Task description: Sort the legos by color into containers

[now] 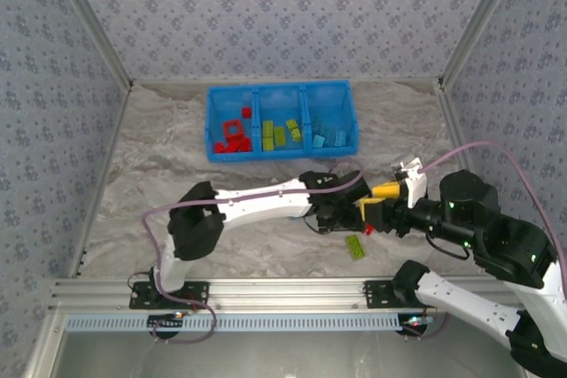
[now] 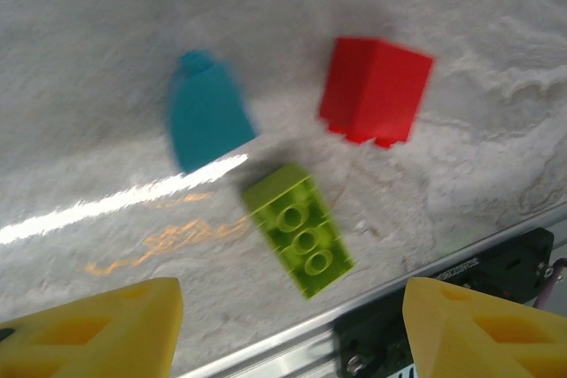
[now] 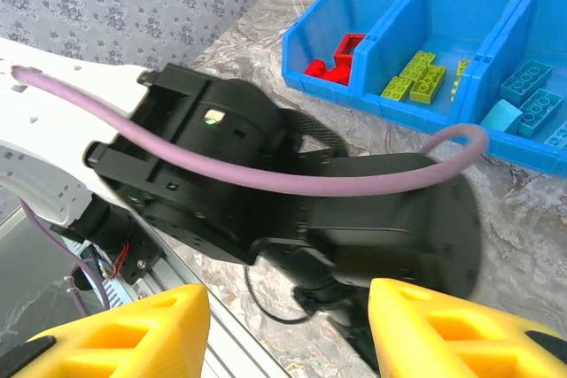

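Observation:
Three loose legos lie on the table under my left gripper (image 2: 292, 338): a lime green brick (image 2: 299, 229), a red brick (image 2: 375, 90) and a blurred light blue brick (image 2: 205, 111). The left gripper hangs open above them with nothing between its yellow fingers (image 2: 97, 329). From above, the green brick (image 1: 355, 247) and a bit of the red one (image 1: 368, 229) show beside the left gripper (image 1: 339, 219). My right gripper (image 1: 374, 201) is open and empty, close against the left wrist (image 3: 266, 174). The blue bin (image 1: 282, 153) holds red, green and light blue legos in separate compartments.
The aluminium rail (image 1: 266, 291) of the near table edge runs just past the green brick. The two arms crowd each other at centre right. The bin's front wall (image 3: 328, 86) stands beyond the left wrist. Patterned walls enclose the table.

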Action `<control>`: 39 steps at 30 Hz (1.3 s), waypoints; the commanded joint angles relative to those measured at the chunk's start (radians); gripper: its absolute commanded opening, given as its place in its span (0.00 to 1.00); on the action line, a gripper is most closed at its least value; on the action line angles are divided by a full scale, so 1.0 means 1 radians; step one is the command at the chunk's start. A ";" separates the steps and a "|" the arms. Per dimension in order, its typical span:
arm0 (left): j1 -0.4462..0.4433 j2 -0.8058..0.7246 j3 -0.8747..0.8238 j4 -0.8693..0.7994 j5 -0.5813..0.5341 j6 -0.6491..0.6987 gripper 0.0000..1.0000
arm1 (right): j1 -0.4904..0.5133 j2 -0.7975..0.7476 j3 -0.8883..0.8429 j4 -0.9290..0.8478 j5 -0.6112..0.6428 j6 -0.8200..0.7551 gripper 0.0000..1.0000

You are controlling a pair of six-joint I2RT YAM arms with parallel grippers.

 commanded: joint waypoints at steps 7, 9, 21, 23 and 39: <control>-0.019 0.284 0.446 -0.255 -0.112 0.252 0.67 | 0.005 -0.098 -0.002 0.045 -0.036 0.004 0.54; -0.020 0.326 0.488 -0.257 -0.105 0.270 0.67 | 0.005 -0.114 0.009 0.055 -0.043 0.001 0.55; -0.036 0.484 0.641 -0.241 -0.134 0.356 0.67 | 0.003 -0.147 0.014 0.074 -0.024 0.021 0.56; -0.040 0.495 0.641 -0.237 -0.134 0.360 0.65 | 0.003 -0.147 0.010 0.071 -0.012 0.021 0.56; -0.040 0.405 0.582 -0.212 -0.187 0.375 0.33 | 0.003 -0.151 0.010 0.075 -0.047 0.007 0.56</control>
